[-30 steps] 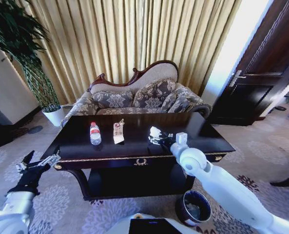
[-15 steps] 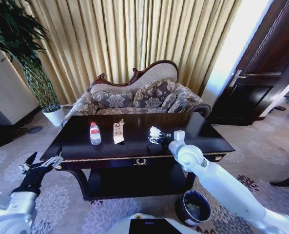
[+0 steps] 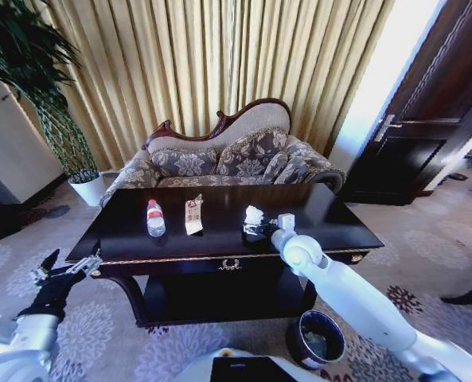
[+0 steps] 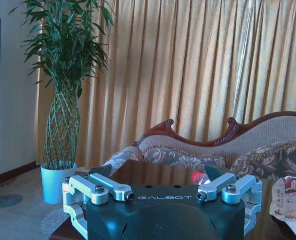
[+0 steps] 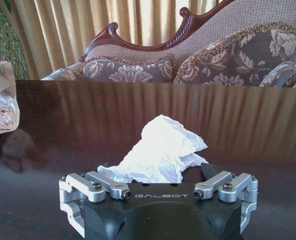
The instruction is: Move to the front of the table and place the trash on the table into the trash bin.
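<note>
Tissue [image 5: 160,150], crumpled and white, lies on the dark counter [image 3: 220,239] between the spread fingers of the right claw [image 5: 155,172], not yet grasped; "GALBOT" reads on its housing. Left claw [image 3: 60,270] hangs released beside the counter's left end. Trash bin [image 3: 317,338] stands below.

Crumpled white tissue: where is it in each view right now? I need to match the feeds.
Head view: the tissue lies on the table, right of centre, just beyond the right gripper.
Right wrist view: the tissue sits mid-picture, between the open fingers.
Left wrist view: not in it.
Shared landmark: the beige wrapper.
</note>
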You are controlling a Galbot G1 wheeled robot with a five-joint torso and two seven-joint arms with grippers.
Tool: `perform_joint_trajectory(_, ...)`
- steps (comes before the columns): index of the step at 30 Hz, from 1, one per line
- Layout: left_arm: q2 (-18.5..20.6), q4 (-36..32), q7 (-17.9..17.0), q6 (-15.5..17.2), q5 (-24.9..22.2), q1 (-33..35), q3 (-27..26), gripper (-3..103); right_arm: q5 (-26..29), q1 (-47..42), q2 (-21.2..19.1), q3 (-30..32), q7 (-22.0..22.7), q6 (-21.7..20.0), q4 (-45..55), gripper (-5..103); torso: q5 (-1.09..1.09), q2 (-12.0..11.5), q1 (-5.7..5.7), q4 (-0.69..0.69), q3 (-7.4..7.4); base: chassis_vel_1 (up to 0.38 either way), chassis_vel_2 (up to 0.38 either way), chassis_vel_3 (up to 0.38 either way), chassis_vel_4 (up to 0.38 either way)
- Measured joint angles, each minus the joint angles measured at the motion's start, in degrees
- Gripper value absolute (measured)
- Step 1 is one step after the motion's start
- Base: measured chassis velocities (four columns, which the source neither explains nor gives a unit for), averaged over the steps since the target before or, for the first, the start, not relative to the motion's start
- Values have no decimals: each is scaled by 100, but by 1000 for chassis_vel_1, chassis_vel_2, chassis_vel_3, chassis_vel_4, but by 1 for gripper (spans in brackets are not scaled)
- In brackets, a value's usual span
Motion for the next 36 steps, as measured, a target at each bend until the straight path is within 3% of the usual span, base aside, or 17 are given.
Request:
perform_joint_trajectory(2, -13, 0, 4, -11, -2, 0, 3, 100, -8, 16, -5, -14, -1, 3, -14, 103, 0, 0, 0, 0, 0, 0, 0, 0, 0)
perform_joint_trajectory(4, -20, 0, 5, -13, -2, 0, 4, 100, -13, 19, -8, -18, -1, 5, -17, 99, 0, 0, 0, 0, 0, 0, 0, 0, 0)
perform_joint_trajectory(8, -37, 0, 14, -23, -5, 2, 15, 100, -80, 29, -7, -28, -1, 100, -50, 78, 0, 0, 0, 0, 0, 0, 0, 0, 0)
perform_joint_trajectory(10, -36, 0, 15, -28, -5, 2, 16, 100, -99, 26, -7, -28, -1, 118, -55, 78, 0, 0, 0, 0, 0, 0, 0, 0, 0)
perform_joint_trajectory(14, -21, 0, 17, -44, -6, 5, 18, 100, -119, -12, -8, -14, -1, 141, -52, 56, 0, 0, 0, 0, 0, 0, 0, 0, 0)
perform_joint_trajectory(16, -18, 0, 18, -47, -7, 8, 21, 100, -122, -22, -7, -5, -1, 149, -48, 56, 0, 0, 0, 0, 0, 0, 0, 0, 0)
perform_joint_trajectory(23, -8, 0, 29, -62, -12, 13, 34, 100, -133, -94, -38, 66, -1, 173, 27, 23, 0, 0, 0, 0, 0, 0, 0, 0, 0)
perform_joint_trajectory(25, -7, 0, 31, -66, -12, 13, 36, 100, -133, -106, -47, 77, -1, 174, 50, 23, 0, 0, 0, 0, 0, 0, 0, 0, 0)
perform_joint_trajectory(29, -10, 0, 41, -76, -14, 14, 37, 100, -131, -131, -79, 106, 0, 178, 125, 3, 0, 0, 0, 0, 0, 0, 0, 0, 0)
perform_joint_trajectory(36, -1, 0, 57, -89, -20, 17, 37, 100, -141, -258, -93, 214, -1, 437, 287, 0, 0, 0, 0, 1, 0, 0, 0, 0, 0)
